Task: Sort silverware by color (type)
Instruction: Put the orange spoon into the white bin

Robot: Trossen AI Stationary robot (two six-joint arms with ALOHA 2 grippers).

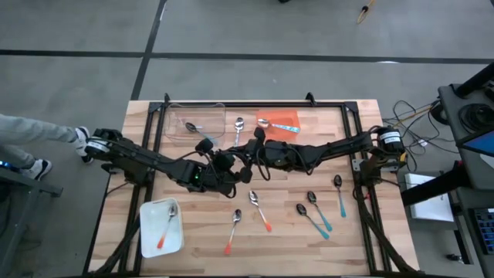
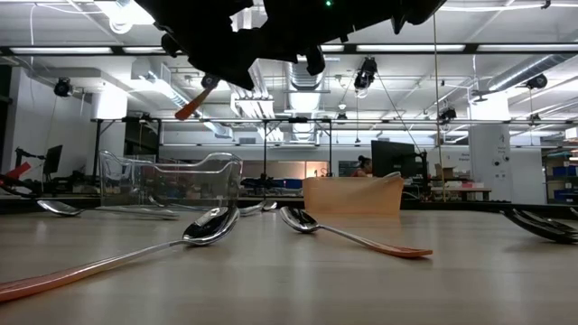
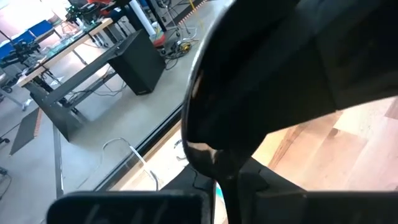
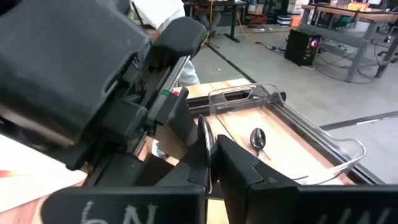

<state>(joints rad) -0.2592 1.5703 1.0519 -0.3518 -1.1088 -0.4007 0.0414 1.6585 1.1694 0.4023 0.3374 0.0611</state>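
My two grippers meet above the middle of the table, the left gripper and the right gripper, fingertips together. Both are shut on one spoon lifted clear of the table. Its silver bowl fills the left wrist view. Its thin silver edge stands between my right fingers. In the low view an orange handle end pokes out below the dark grippers. The other silverware lies flat on the table, in a clear container, in an orange box and in a white tray. My left gripper has the spoon's stem just behind the bowl between its two fingers, the bowl standing out past the fingertips; the fingers themselves hide the place of contact. The spoon is clear of the table. My right gripper pinches the spoon's silver part between its two fingers, seen edge-on; the fingers lie about level, coming from the table's right. Which part of the spoon that is, I cannot tell.
Near the front lie two orange-handled spoons. Three teal- or blue-handled spoons lie at the right. One silver spoon lies between container and box. A person's legs show left of the table.
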